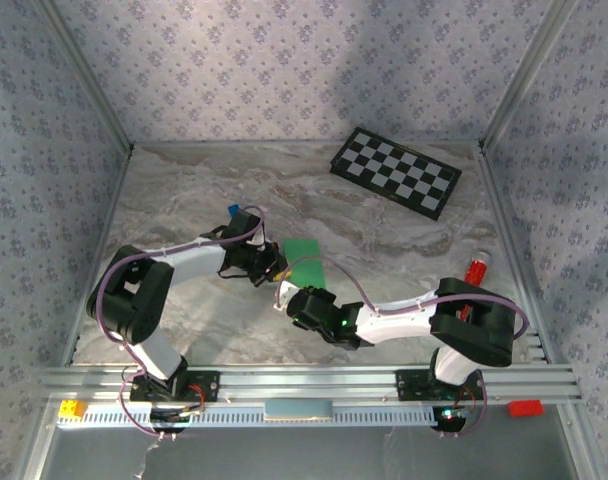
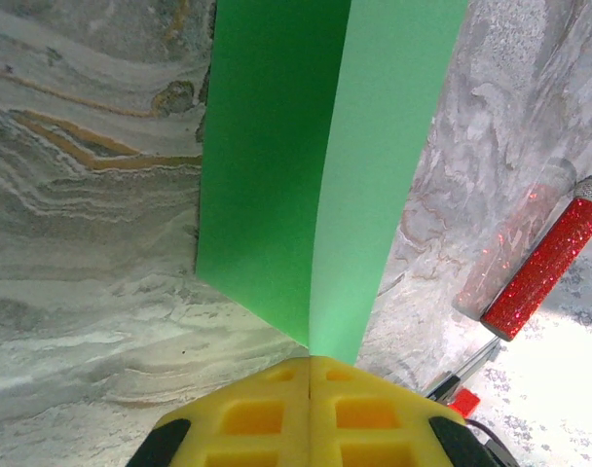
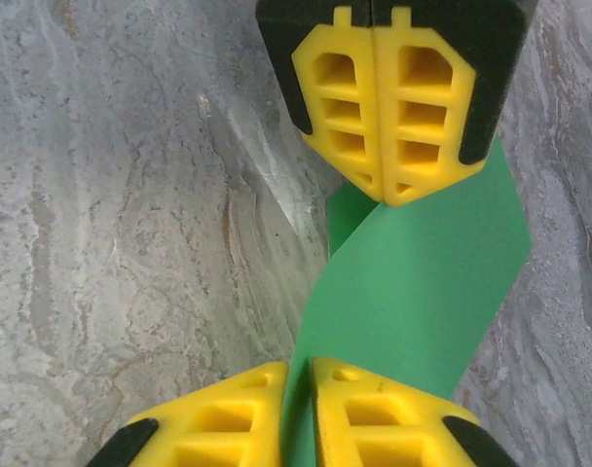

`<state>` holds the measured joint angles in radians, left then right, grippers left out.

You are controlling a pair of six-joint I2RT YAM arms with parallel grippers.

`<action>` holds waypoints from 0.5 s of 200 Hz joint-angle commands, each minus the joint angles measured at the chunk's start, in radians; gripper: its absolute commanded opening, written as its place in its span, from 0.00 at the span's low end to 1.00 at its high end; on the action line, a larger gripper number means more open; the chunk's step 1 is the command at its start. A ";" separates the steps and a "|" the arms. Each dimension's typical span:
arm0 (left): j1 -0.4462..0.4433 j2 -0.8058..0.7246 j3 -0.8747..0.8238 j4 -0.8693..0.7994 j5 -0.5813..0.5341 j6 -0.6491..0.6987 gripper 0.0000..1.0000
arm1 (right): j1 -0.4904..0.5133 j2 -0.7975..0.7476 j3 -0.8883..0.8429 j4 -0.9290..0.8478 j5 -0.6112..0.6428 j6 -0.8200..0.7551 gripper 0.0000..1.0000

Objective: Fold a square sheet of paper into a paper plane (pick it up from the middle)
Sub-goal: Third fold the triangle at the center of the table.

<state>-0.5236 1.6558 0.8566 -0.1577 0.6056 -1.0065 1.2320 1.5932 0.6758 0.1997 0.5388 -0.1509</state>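
Soft, even light fell from overhead in the top external view, leaving broad dim patches on the back wall [image 1: 304,60] toward 12 o'clock. In the left wrist view, glare washed out the corner at 5 o'clock. There the square sheet of paper [image 2: 277,165] was shaded on its 9 o'clock half and paler toward 3. In the right wrist view the right gripper [image 3: 298,379], close to the lens at 6 o'clock, looked slightly soft, while the marble table [image 3: 130,195] was sharp.
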 commanded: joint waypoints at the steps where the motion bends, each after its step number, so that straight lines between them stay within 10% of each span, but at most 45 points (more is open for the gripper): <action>1: 0.005 -0.028 0.027 -0.026 0.002 0.017 0.00 | -0.005 -0.013 -0.004 0.002 -0.019 0.019 0.11; 100: 0.005 -0.026 0.023 -0.026 -0.010 0.019 0.00 | -0.014 -0.041 -0.019 -0.022 -0.030 0.060 0.13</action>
<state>-0.5236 1.6558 0.8566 -0.1616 0.6010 -1.0039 1.2224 1.5757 0.6693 0.1986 0.5156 -0.1196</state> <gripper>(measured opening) 0.046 0.133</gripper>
